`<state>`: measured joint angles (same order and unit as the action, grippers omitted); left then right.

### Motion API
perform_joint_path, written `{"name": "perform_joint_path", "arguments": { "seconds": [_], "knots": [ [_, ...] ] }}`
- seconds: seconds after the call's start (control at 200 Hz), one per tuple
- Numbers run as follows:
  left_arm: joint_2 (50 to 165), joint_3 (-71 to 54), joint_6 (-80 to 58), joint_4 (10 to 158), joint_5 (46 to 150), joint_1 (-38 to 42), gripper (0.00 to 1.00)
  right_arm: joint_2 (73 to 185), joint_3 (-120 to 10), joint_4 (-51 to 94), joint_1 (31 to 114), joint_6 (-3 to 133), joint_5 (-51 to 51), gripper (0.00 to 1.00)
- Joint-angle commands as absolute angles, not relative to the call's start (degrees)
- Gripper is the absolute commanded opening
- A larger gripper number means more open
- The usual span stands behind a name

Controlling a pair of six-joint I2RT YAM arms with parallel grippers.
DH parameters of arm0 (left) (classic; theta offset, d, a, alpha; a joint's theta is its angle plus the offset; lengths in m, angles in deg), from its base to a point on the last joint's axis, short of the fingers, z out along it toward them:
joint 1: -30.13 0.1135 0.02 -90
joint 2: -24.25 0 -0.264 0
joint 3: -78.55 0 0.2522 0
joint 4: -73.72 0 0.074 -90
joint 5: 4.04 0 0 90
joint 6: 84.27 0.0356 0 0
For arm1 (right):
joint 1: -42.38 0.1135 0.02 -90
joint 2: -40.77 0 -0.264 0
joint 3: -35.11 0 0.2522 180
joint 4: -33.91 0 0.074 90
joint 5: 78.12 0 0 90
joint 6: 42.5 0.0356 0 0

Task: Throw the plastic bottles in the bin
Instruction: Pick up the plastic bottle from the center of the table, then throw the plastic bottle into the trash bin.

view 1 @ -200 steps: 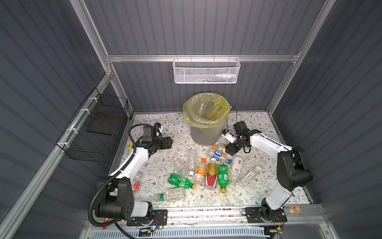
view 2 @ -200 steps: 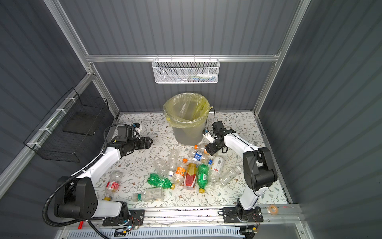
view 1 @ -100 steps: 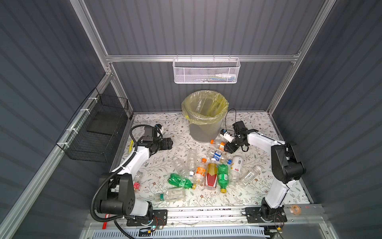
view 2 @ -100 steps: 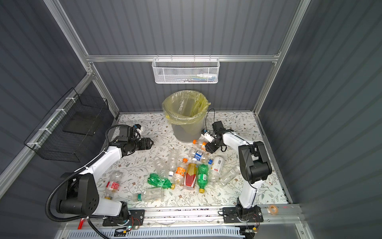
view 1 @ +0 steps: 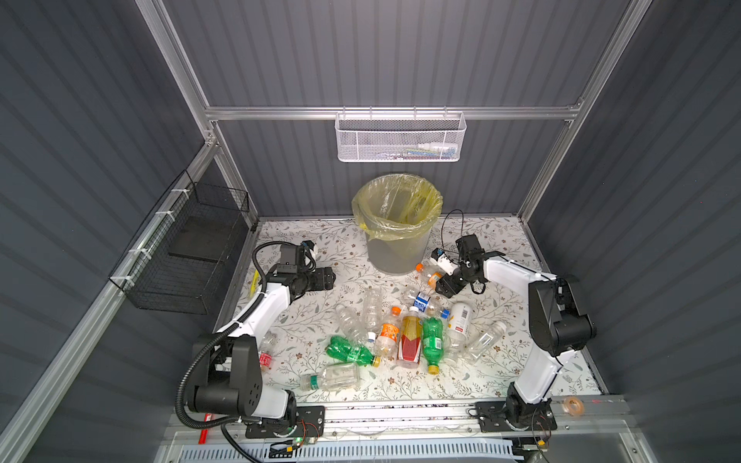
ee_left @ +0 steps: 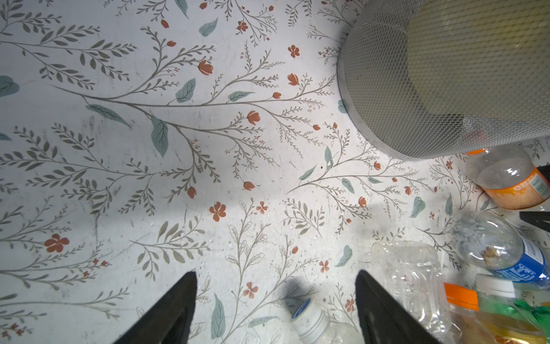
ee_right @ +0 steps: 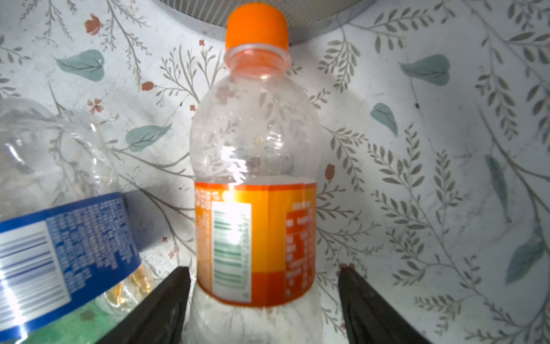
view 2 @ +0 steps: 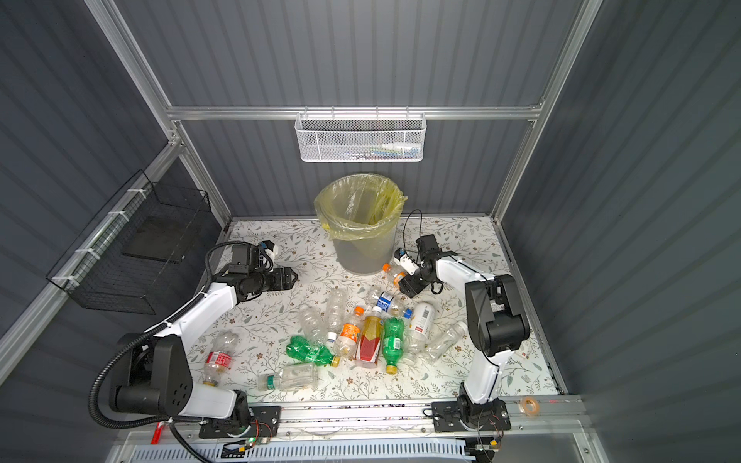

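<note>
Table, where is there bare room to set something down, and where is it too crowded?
Bare: the far-left patch of the table between the left gripper and the bin; the far-right corner behind the right arm; the front-right strip by the rail. Crowded: the bottles piled mid-table, from the right gripper forward.

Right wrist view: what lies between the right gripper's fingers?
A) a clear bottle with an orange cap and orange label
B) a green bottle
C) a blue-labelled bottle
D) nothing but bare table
A: the orange-capped bottle lies between the fingers of the open right gripper, which stand on either side of its label; the blue-labelled bottle lies outside them.
</note>
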<state>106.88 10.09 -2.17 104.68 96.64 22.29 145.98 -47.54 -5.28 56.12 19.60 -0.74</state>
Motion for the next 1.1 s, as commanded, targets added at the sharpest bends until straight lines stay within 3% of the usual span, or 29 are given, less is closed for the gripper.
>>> {"name": "perform_joint_path", "arguments": {
  "seconds": [0.0, 0.205, 0.43, 0.585, 0.705, 0.936, 1.096],
  "knots": [
    [106.4, 9.2, -1.0, 105.8, 96.8, 22.0, 0.84, 148.1, -49.6, -6.4, 56.2, 18.0, -0.2, 0.82],
    [106.4, 9.3, -1.1, 105.8, 96.9, 22.0, 0.84, 150.4, -51.8, -6.1, 56.3, 18.9, 0.7, 0.78],
    [106.3, 9.5, -0.9, 105.9, 96.7, 22.0, 0.84, 149.7, -52.4, -7.2, 56.1, 21.8, 1.4, 0.57],
    [106.0, 9.9, -1.0, 105.5, 96.6, 22.0, 0.84, 144.5, -49.6, -5.2, 54.3, 29.2, -0.4, 0.48],
    [106.3, 9.9, -1.1, 105.2, 97.1, 22.0, 0.84, 137.3, -45.3, -2.5, 51.3, 39.2, -0.6, 0.47],
    [106.1, 10.8, -2.3, 103.7, 98.1, 22.0, 0.84, 116.1, -27.3, 6.7, 42.1, 67.2, 3.5, 0.54],
    [106.6, 10.6, -4.7, 102.3, 98.9, 21.5, 0.83, 106.3, -17.5, 6.4, 39.4, 76.2, 6.0, 0.56]
  ]
}}
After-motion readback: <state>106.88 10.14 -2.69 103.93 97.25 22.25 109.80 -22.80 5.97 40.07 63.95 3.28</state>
